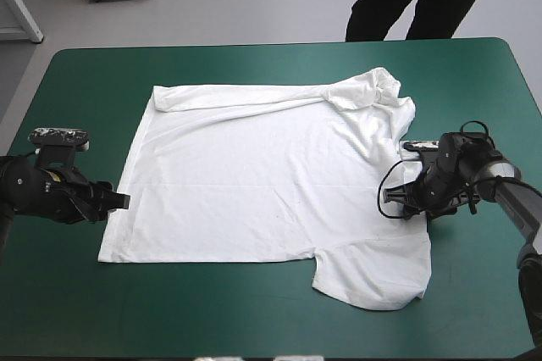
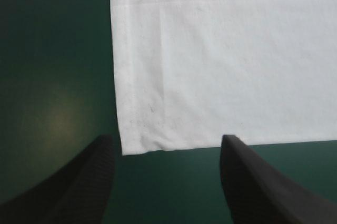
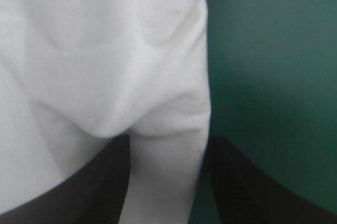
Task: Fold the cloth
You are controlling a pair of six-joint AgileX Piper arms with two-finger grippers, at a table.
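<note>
The white T-shirt (image 1: pixel 254 183) lies spread flat on the teal-green cover, hem toward the table's left and neck toward its right. Its far side is folded over in a long strip (image 1: pixel 254 98), with a bunched sleeve (image 1: pixel 373 88) at the far right. The near sleeve (image 1: pixel 373 272) lies flat. My left gripper (image 1: pixel 118 202) is open at the hem; in the left wrist view the left gripper (image 2: pixel 168 136) has the hem's corner (image 2: pixel 126 148) just ahead of its fingers. My right gripper (image 1: pixel 391 196) is open at the shirt's right edge. In the right wrist view a wrinkled fold (image 3: pixel 163 124) runs between the fingers of the right gripper (image 3: pixel 168 139).
A wide band of the teal-green cover (image 1: pixel 254 319) runs between the shirt and the table's front edge. A narrower band (image 1: pixel 254 64) lies along the far edge. The table's left edge is close behind my left arm.
</note>
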